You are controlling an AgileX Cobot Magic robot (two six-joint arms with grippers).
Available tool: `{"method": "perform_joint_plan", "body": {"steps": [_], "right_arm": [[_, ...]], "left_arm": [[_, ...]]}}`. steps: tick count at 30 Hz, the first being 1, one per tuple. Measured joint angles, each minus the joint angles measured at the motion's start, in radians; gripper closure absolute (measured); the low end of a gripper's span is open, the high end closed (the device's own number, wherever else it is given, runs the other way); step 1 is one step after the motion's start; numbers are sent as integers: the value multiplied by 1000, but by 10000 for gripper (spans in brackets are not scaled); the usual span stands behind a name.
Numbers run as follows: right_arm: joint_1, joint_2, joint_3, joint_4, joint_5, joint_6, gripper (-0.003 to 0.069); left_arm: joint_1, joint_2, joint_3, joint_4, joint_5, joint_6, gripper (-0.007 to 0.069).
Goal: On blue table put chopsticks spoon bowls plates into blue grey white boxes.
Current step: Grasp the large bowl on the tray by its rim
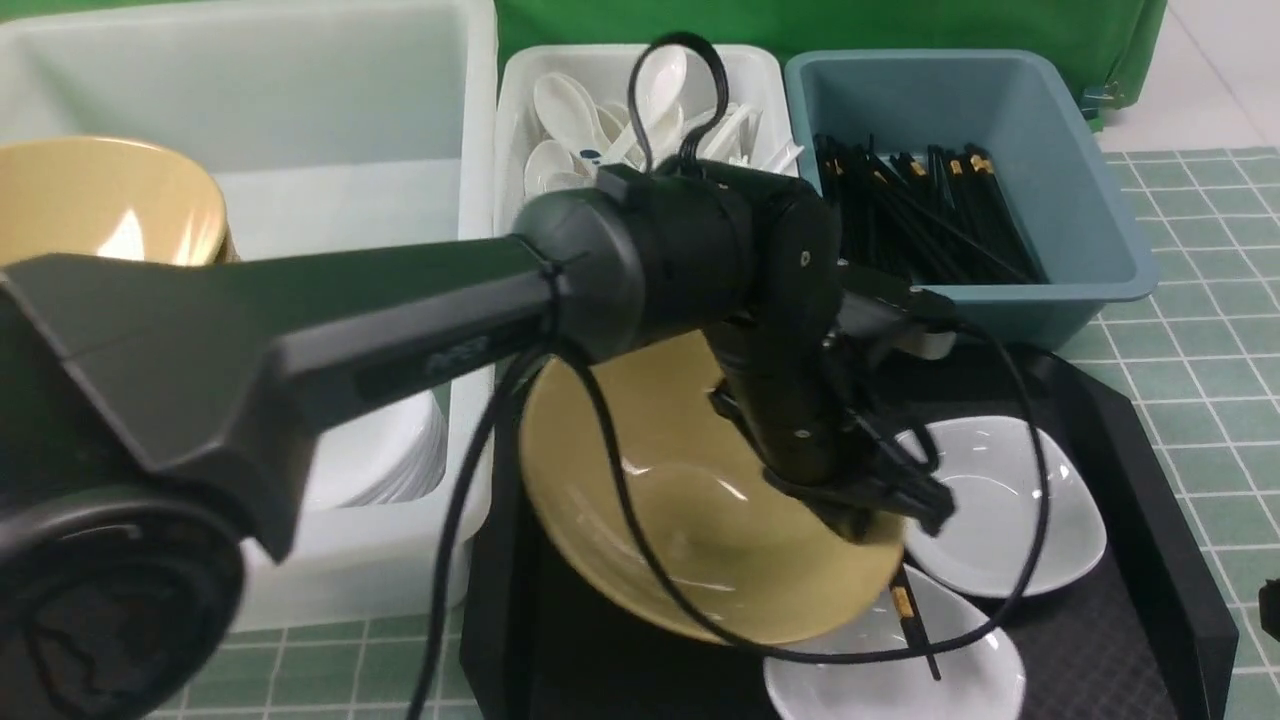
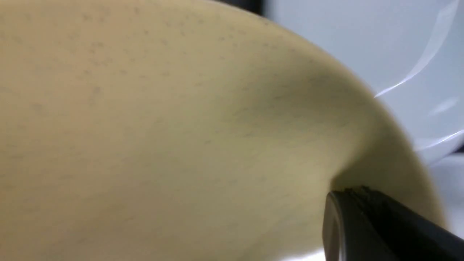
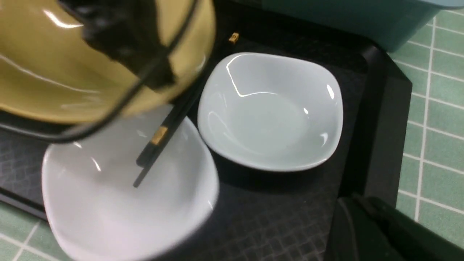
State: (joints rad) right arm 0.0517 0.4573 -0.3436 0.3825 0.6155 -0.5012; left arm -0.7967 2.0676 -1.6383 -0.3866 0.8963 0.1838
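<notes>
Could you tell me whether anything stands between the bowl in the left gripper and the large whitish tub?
Nothing loose does; only the right wall of the tub separates it from the bowl in the left gripper. A stack of white plates sits just inside.

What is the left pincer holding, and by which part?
The left pincer is shut on the tan bowl, gripping it by its rim, at the edge next to the white plates.

Left end effector (image 1: 882, 508) clamped tight

lab setup: green backdrop (image 1: 900, 25), gridded table (image 1: 1200, 330)
</notes>
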Motion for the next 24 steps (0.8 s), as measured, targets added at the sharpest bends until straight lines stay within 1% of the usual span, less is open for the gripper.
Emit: {"method": "perform_joint_plan", "body": {"steps": [1,2,4,7,9,10,11,12,14,15,16,17,19,20,24], "right_arm": [[0,0,0,0,-1,0,621],[0,0,1,0,-2,0,622],[0,0,2,1,-3,0,622],[0,0,2,2,-4,0,622],[0,0,2,2,-5,0,622],[0,0,2,2,-5,0,622],[0,0,2,2,-5,0,622],[0,0,2,2,-9,0,622],[0,0,2,2,-19,0,622],[0,0,2,2,-19,0,622],[0,0,2,2,-21,0,622],[0,0,2,2,-21,0,622],[0,0,2,3,-21,0,622],[0,0,2,3,-21,0,622],[0,0,2,3,-21,0,620]], "left_arm": [[0,1,-4,-10,-4,10,620],[-1,3,-17,-67,-13,36,620],[1,-2,-42,-123,-23,64,616],[12,-38,-72,-123,-23,69,592],[30,-78,-80,-66,3,63,546],[34,-85,-80,-51,6,61,541],[43,-97,-81,-24,24,53,520],[67,-125,-82,57,63,25,472],[107,-149,-82,178,118,-40,407],[111,-149,-82,189,123,-48,399],[141,-150,-82,273,171,-126,338],[148,-150,-82,294,176,-135,331],[184,-141,-82,387,227,-211,255],[197,-135,-82,419,244,-232,218],[216,-99,-82,435,262,-236,166]]}}
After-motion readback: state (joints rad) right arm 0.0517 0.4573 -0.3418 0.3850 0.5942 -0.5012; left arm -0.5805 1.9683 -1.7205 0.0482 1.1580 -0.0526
